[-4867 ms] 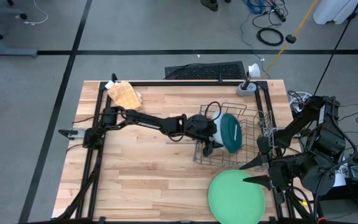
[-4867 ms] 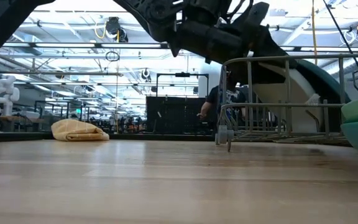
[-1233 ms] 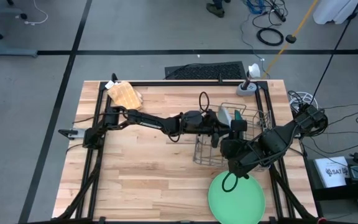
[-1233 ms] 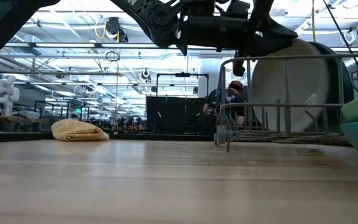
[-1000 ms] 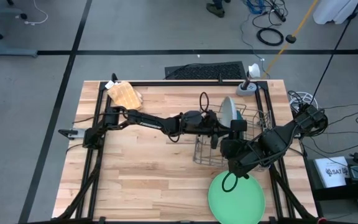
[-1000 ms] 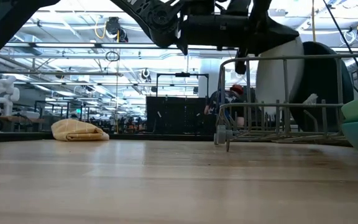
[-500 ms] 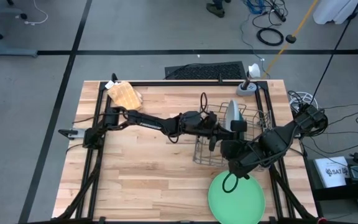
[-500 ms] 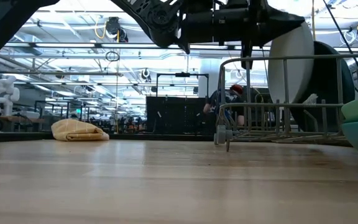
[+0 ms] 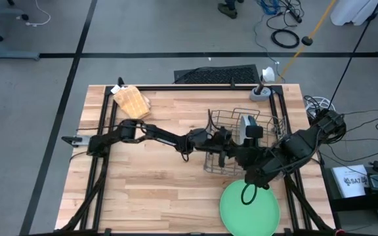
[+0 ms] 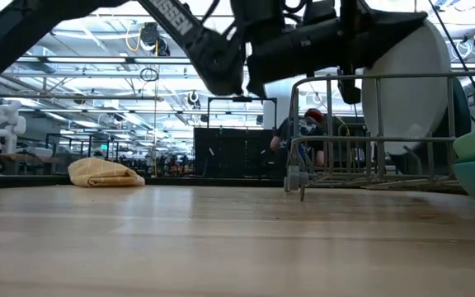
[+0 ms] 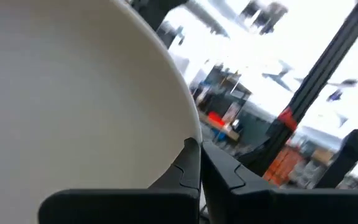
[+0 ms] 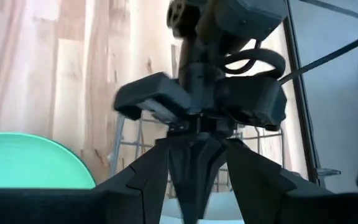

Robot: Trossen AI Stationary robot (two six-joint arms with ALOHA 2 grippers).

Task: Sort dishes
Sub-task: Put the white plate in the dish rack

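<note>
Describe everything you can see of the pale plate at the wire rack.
The pale grey-white plate is round, plain and smooth, glazed by its look. It stands on edge, nearly upright, rising above the top rail of the wire rack. From above it shows only as a thin pale sliver. The left gripper is clamped on its rim, with one finger across the white face. Whether its lower edge rests in the rack cannot be told.

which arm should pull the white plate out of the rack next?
Left. Its pincer is shut on the white plate's rim, above the wire rack's top rail. The right pincer is high over the wire rack, by the left one.
</note>
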